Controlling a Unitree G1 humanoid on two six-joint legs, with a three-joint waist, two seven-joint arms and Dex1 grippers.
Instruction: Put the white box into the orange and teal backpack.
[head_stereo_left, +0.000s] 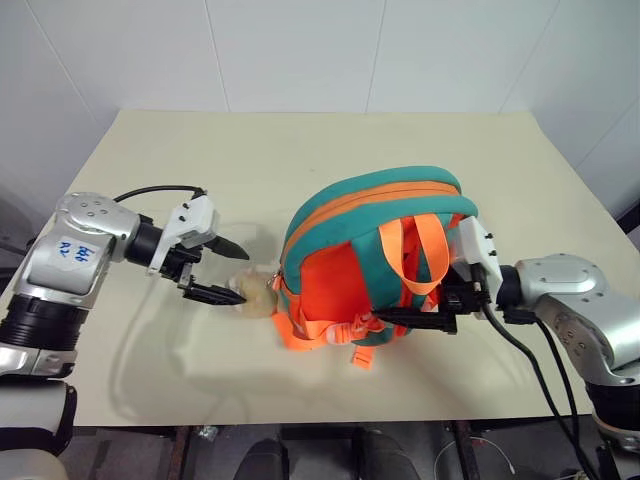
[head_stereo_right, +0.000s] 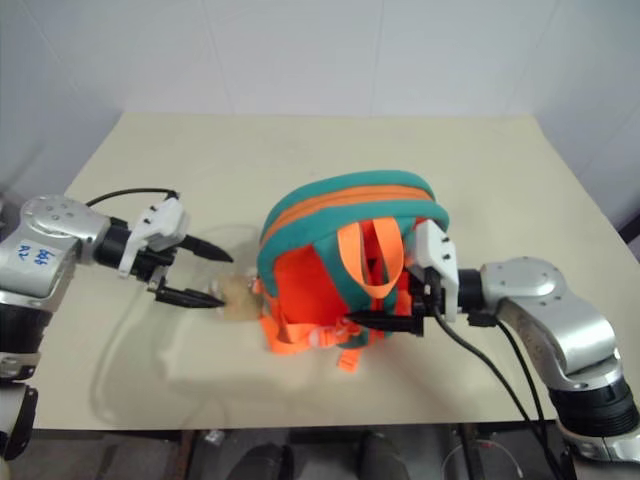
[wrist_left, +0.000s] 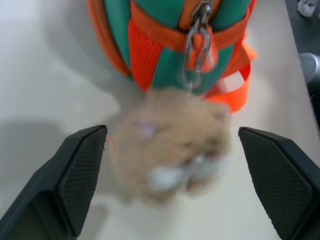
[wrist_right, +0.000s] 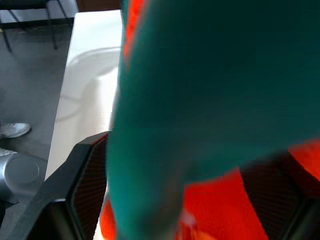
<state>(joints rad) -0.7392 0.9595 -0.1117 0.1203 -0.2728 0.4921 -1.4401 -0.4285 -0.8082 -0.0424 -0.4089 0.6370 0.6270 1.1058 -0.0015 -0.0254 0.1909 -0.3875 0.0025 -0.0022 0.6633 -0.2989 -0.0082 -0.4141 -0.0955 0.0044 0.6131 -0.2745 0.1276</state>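
Note:
The orange and teal backpack (head_stereo_left: 350, 250) stands on the beige table (head_stereo_left: 200, 160), its orange straps toward me and its zipper shut along the top. A tan plush toy (wrist_left: 170, 140) hangs from its zipper ring on the left side. My left gripper (head_stereo_left: 238, 273) is open, one finger either side of the toy without touching it. At the pack's lower right, my right gripper (head_stereo_left: 410, 305) is open, and the teal and orange fabric (wrist_right: 210, 100) lies between its spread fingers. The white box is out of view.
A white wall runs behind the table's far edge. Bare tabletop lies behind and to both sides of the pack. Black cables (head_stereo_left: 540, 370) trail from my right arm past the near edge. A shoe (wrist_right: 12, 131) is on the floor beside the table.

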